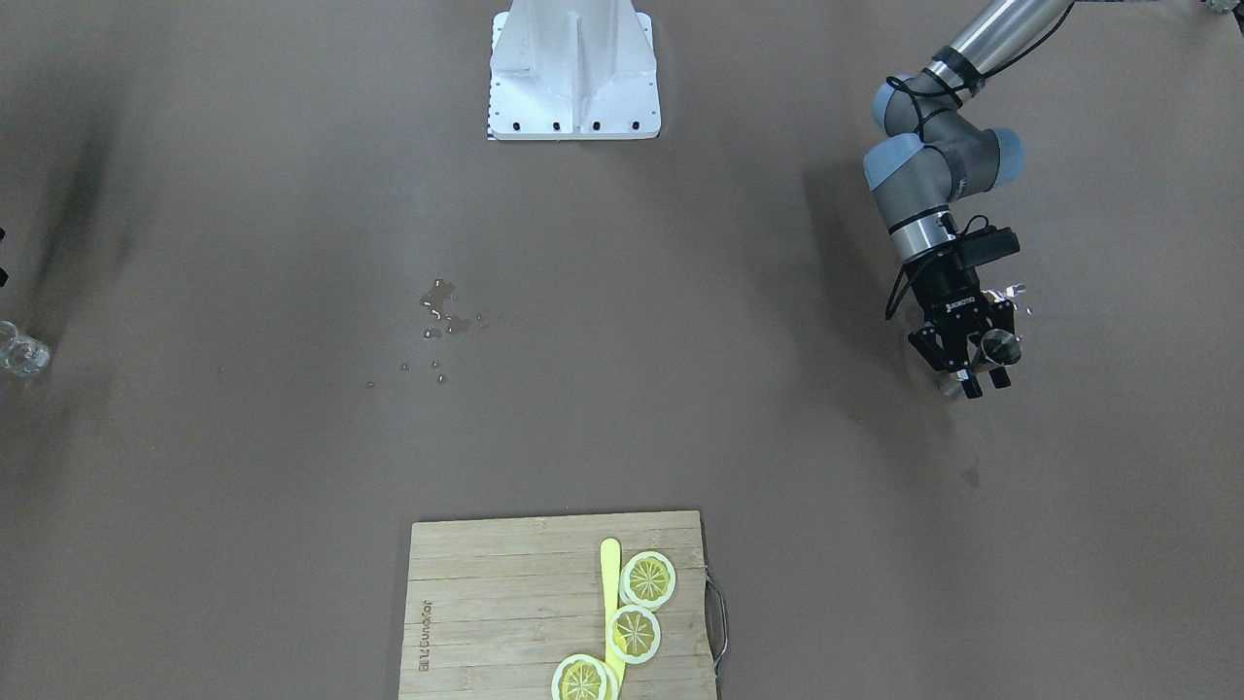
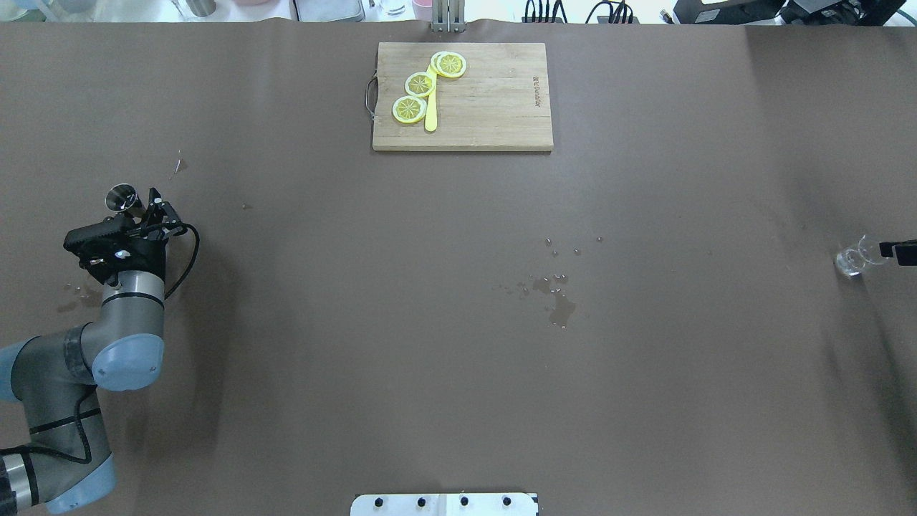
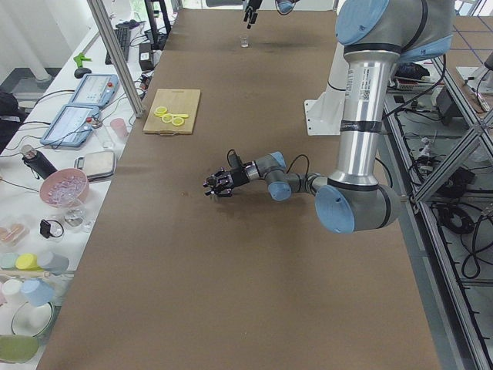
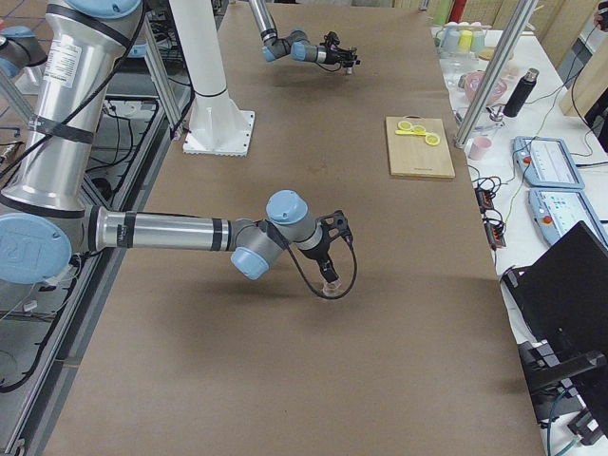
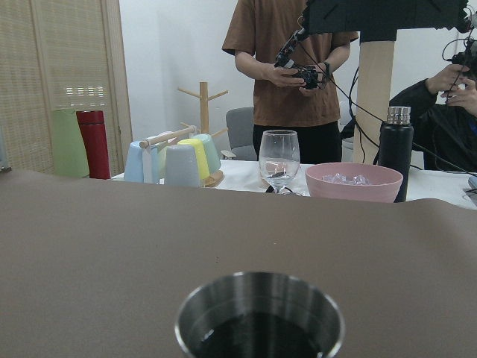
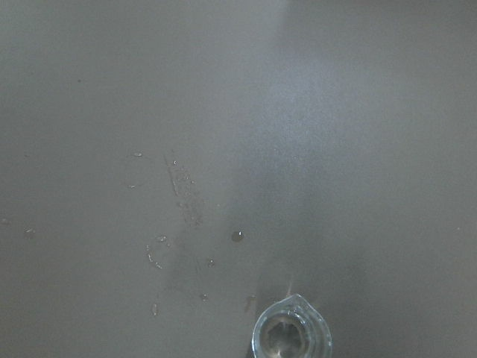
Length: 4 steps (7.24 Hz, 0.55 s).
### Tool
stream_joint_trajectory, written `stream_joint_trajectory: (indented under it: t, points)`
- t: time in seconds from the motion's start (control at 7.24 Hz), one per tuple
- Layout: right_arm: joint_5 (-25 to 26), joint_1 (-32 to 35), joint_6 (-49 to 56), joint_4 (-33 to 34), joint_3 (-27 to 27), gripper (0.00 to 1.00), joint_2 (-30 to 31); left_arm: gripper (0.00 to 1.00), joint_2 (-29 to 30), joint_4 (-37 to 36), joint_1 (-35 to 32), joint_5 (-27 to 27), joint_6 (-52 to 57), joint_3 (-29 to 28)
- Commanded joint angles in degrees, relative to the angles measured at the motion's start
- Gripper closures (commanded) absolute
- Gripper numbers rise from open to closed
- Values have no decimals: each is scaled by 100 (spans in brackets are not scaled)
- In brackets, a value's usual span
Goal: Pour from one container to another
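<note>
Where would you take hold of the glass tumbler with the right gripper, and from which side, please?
Probably the upper side wall, one finger outside on either side, coming straight down. The glass tumbler stands upright, mouth up, and its round wall offers the same hold from any direction. The right gripper hangs pointing down almost over it, so a descent looks shortest.

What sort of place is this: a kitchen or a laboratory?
Probably a robotics laboratory: a left arm and a right arm work at a long covered table, control pendants lie beside it, and the cutting board holds lemon slices.
</note>
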<state>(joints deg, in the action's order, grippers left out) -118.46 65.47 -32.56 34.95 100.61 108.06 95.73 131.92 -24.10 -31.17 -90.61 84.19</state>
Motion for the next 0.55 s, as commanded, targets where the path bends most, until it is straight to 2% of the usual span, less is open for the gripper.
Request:
stream_joint_trajectory:
  t: [0.0, 0.28, 0.41]
  points:
    - [235, -113, -216, -163, -14, 0, 83, 63, -2, 0, 36, -12, -9, -8]
    - [690, -454, -407, -391, -23, 0, 214, 69, -11, 0, 72, -12, -9, -16]
    - [762, -613, -548, -471, -32, 0, 293, 74, -19, 9, 72, -12, -9, 1]
